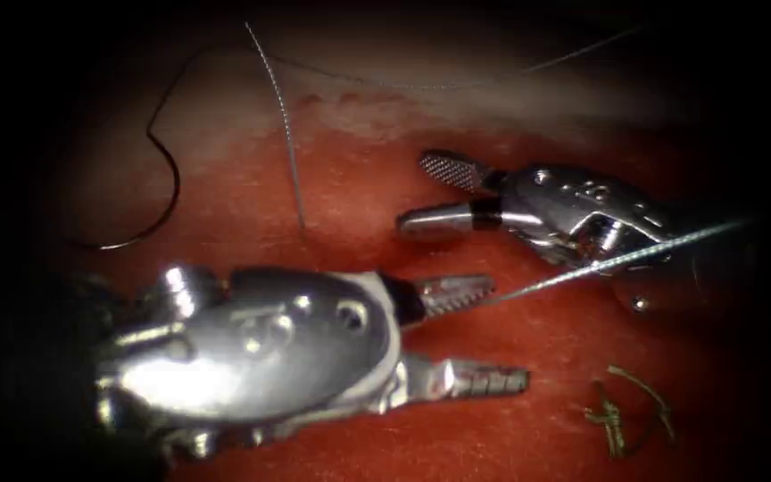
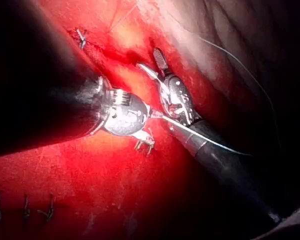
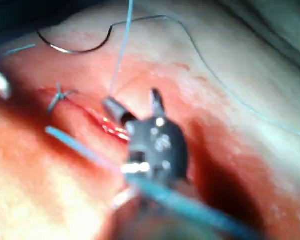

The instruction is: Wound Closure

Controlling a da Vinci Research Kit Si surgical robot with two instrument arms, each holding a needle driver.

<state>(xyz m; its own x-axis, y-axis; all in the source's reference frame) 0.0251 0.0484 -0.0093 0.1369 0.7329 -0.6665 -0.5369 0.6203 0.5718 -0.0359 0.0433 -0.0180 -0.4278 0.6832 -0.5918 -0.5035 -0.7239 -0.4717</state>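
The curved needle (image 1: pixel 158 170) lay free on the pale tissue (image 1: pixel 252 192) at the far left of the endoscope view, well apart from both tools and not in the tissue, with bare tissue around it. Thread (image 1: pixel 289 134) ran down from the upper edge into the tissue between the tools. The left tool (image 1: pixel 484 335) had its jaws spread wide and held nothing; a taut strand (image 1: pixel 617 261) ran beside its upper jaw. The right tool (image 1: pixel 435 196) also stood with jaws wide apart, empty, just above the red tissue. A knotted stitch (image 1: pixel 622 415) sat near the lower right.
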